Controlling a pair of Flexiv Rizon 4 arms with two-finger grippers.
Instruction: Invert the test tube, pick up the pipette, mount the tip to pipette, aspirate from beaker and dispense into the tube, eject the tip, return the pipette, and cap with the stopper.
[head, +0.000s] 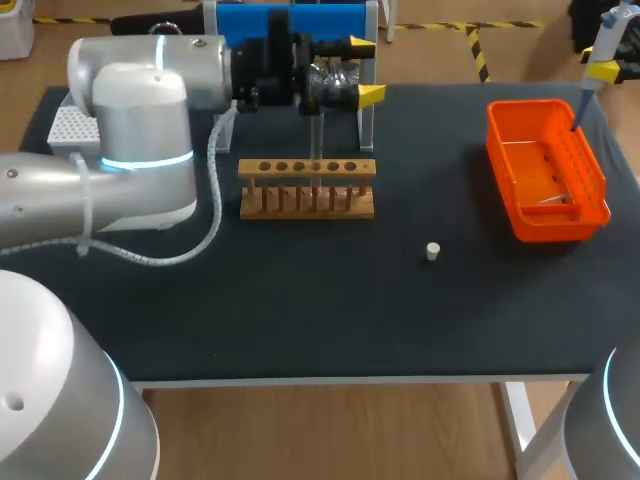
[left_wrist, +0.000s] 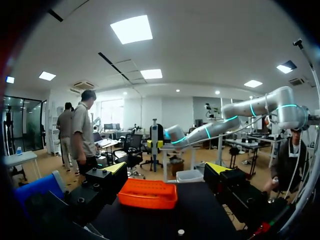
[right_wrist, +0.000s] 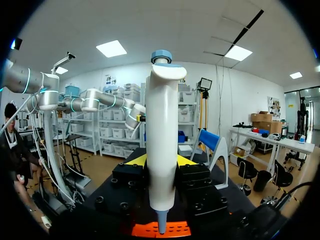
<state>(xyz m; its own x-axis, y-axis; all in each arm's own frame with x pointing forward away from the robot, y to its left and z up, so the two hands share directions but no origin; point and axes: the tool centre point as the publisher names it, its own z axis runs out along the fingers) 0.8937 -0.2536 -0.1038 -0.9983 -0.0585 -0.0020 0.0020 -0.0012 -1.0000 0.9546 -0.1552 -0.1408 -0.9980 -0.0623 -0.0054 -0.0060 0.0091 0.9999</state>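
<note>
My right gripper (right_wrist: 161, 161) is shut on the white pipette (right_wrist: 162, 135) with a blue cap, holding it upright. The pipette (head: 598, 55) hangs at the far right, its thin lower end pointing down over the orange basket (head: 598, 185). A clear test tube (head: 317, 140) stands in the wooden rack (head: 307, 200). Just behind the rack my left gripper (head: 365, 70) is open, with nothing between its yellow-tipped fingers (left_wrist: 115, 167). The small white stopper (head: 432, 251) lies on the black table in front of the rack, to its right. A clear beaker shows at the back, by the left gripper's fingers.
A blue pipette stand (head: 290, 20) is at the back, partly hidden by my left arm. A white tip box (head: 75, 130) sits at the far left. The orange basket (left_wrist: 148, 193) lies ahead of the left gripper, the stopper (left_wrist: 180, 232) nearer it.
</note>
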